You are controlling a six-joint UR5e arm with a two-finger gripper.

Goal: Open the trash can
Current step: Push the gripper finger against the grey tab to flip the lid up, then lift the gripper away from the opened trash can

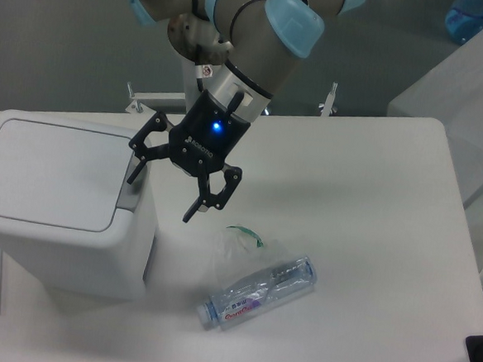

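Crushed plastic bottle [258, 292] lies nearest; behind, the stiff, light trash can [58, 201] wants pressing at its grey tab [130, 191], where the gripper [163, 188] hangs open, empty

Trash can [65, 218]: large white boxy plastic bin with rounded corners, standing upright at the left of the table. Its flat lid [55, 172] lies shut; a grey tab [131, 191] sits at the lid's right edge.
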